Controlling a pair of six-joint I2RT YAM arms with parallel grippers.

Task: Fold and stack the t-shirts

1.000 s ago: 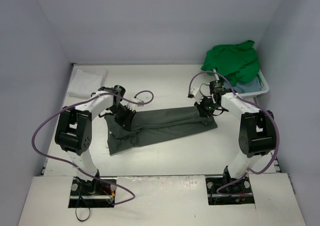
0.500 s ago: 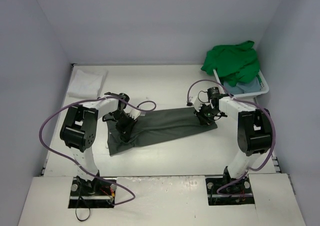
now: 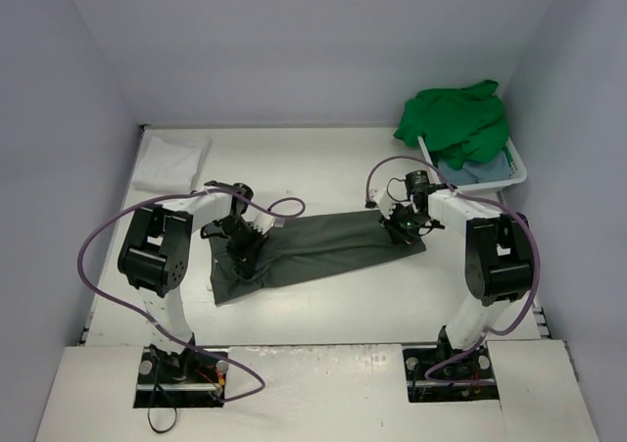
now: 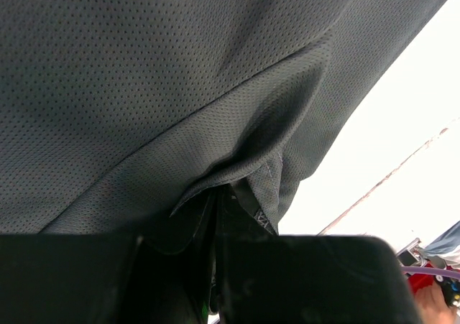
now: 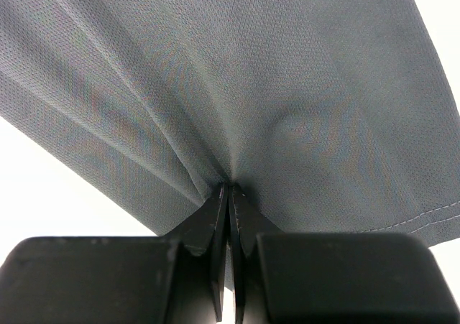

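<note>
A dark grey-olive t-shirt (image 3: pixel 323 246) lies folded lengthwise into a long strip across the middle of the table. My left gripper (image 3: pixel 243 250) is shut on its left end, pinching a fold of the cloth (image 4: pixel 237 187). My right gripper (image 3: pixel 402 224) is shut on its right end, the cloth (image 5: pixel 287 108) puckering at the fingertips. A folded white t-shirt (image 3: pixel 171 161) rests at the back left. A bright green t-shirt (image 3: pixel 456 121) is heaped over the basket, with a light blue t-shirt (image 3: pixel 482 173) under it.
A white plastic basket (image 3: pixel 516 171) stands at the back right against the wall. Purple cables (image 3: pixel 98 241) loop off both arms. The enclosure walls close in the table on three sides.
Both grippers have drawn toward the near side with the shirt's ends. The strip is about as wide as before.
</note>
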